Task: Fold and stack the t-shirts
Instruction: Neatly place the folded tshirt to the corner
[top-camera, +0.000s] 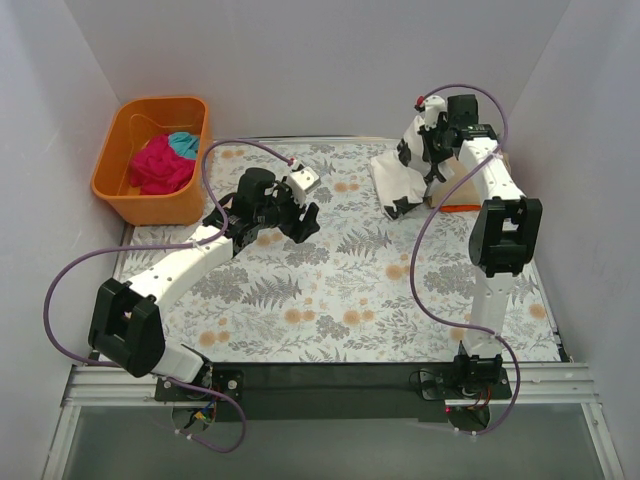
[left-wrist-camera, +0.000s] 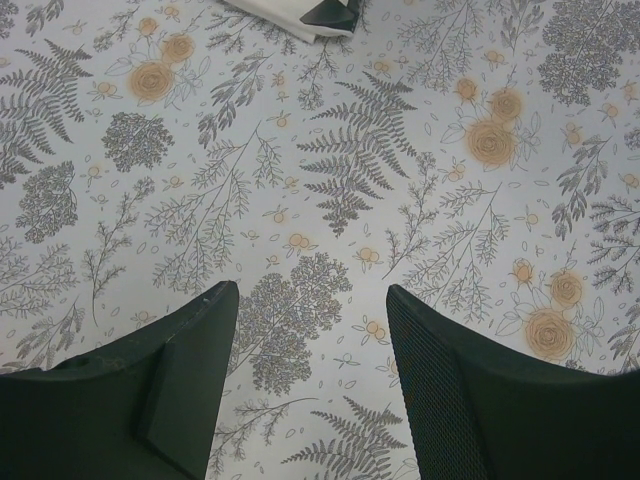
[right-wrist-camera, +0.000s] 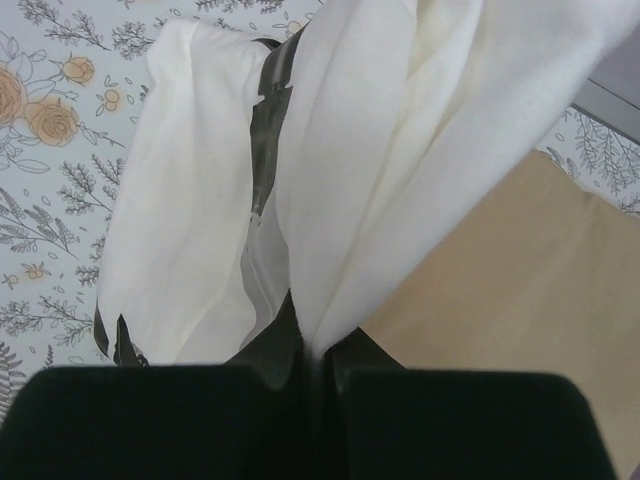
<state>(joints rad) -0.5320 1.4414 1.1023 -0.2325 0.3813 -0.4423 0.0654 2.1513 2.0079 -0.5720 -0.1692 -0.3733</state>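
Observation:
My right gripper (top-camera: 432, 128) is shut on the white t-shirt with black blotches (top-camera: 405, 165) and holds it up at the back right, its lower end trailing on the table. In the right wrist view the pinched cloth (right-wrist-camera: 370, 150) rises from the closed gripper (right-wrist-camera: 318, 350), with the tan t-shirt (right-wrist-camera: 520, 270) lying flat below. My left gripper (top-camera: 300, 215) is open and empty over the middle of the table; the left wrist view shows its fingers (left-wrist-camera: 170, 380) spread above the covering and a corner of the white shirt (left-wrist-camera: 310, 12). The magenta (top-camera: 158, 165) and teal (top-camera: 183, 143) t-shirts lie in the tub.
The orange plastic tub (top-camera: 120, 195) stands at the back left, on the floral table covering (top-camera: 330, 290). White walls close in the back and both sides. A black strip runs along the near edge by the arm bases.

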